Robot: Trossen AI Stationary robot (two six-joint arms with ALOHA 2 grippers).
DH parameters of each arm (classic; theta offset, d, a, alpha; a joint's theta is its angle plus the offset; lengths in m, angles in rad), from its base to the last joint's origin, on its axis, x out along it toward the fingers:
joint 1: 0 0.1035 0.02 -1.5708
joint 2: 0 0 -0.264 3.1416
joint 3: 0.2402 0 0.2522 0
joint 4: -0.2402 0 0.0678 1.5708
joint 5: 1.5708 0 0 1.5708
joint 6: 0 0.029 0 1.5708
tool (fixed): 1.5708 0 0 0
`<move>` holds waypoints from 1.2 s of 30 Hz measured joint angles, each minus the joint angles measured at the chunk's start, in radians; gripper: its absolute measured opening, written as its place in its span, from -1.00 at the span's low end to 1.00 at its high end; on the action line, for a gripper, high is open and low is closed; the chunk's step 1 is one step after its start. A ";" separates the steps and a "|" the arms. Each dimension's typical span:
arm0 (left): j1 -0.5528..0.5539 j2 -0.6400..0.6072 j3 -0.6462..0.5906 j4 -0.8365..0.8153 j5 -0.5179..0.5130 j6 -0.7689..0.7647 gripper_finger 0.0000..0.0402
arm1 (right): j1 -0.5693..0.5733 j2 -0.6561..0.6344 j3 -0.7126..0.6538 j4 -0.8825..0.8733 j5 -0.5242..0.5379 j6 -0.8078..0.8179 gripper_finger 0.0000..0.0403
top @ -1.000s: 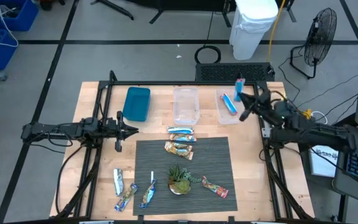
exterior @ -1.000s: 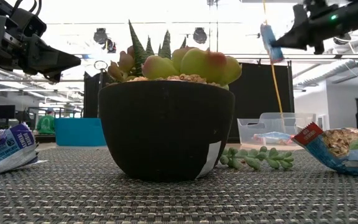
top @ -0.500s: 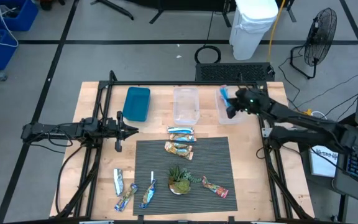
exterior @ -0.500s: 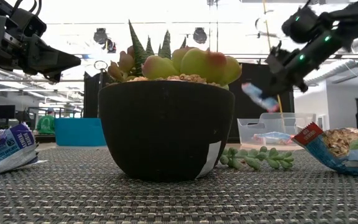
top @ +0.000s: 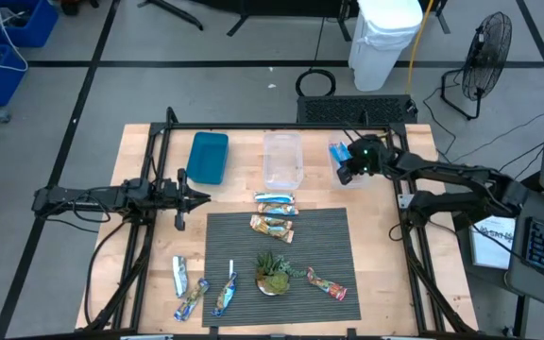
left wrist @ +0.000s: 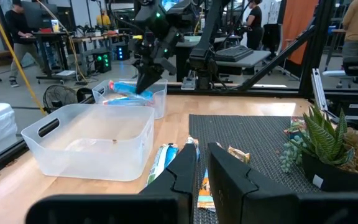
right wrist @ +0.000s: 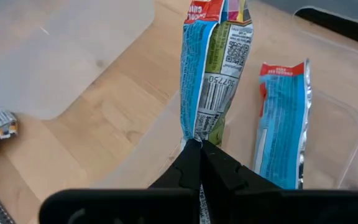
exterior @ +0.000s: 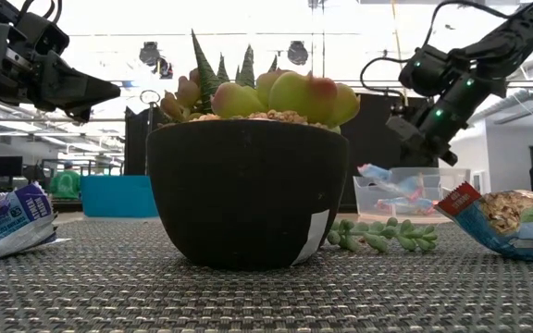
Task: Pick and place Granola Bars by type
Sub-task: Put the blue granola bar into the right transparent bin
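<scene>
My right gripper (top: 346,171) is shut on a blue-and-red granola bar (right wrist: 213,68) low over the right clear container (top: 349,179). A second blue-and-red bar (right wrist: 281,118) lies flat on that container's floor. Two tan bars (top: 274,212) lie by the mat's far edge, one on the wood and one on the mat. A blue-and-red bar (top: 329,283) lies on the mat. Three bluish bars (top: 196,288) lie at the near left. My left gripper (top: 203,196) hovers slightly open and empty left of the tan bars. My right gripper pinches the bar part way along between its two fingers. The fingers slant down from the table's right side and cross the bar. The bar sticks out beyond the fingertips toward the container's far left corner (exterior: 376,174), about level with its rim; whether it touches, I cannot tell.
A blue bin (top: 207,157) and a middle clear container (top: 282,160) stand along the far side. A potted succulent (top: 273,273) stands on the dark mat (top: 244,236), with a thin white stick (top: 231,269) to its left.
My right gripper has come down from high over the table's far right and moved toward the left, tipping to slant downward. The blue-and-red bar, which hung high in the air, has been lowered to the right clear container's rim.
</scene>
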 joint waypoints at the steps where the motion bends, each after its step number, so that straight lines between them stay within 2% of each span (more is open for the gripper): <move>1: 0.000 0.000 0.000 0.000 0.000 0.000 -0.77 | 0.000 0.004 0.000 -0.001 0.000 0.000 -1.00; 8: 0.000 0.000 0.000 0.000 0.000 0.000 -0.77 | -0.007 0.015 0.000 0.000 0.035 0.004 -1.00; 25: 0.000 0.000 0.000 0.000 0.000 0.000 -0.77 | -0.006 0.015 -0.001 -0.001 0.034 0.041 -0.99; 36: 0.000 0.000 0.000 0.000 0.000 0.000 -0.77 | -0.006 0.015 -0.001 -0.001 0.034 0.041 -0.61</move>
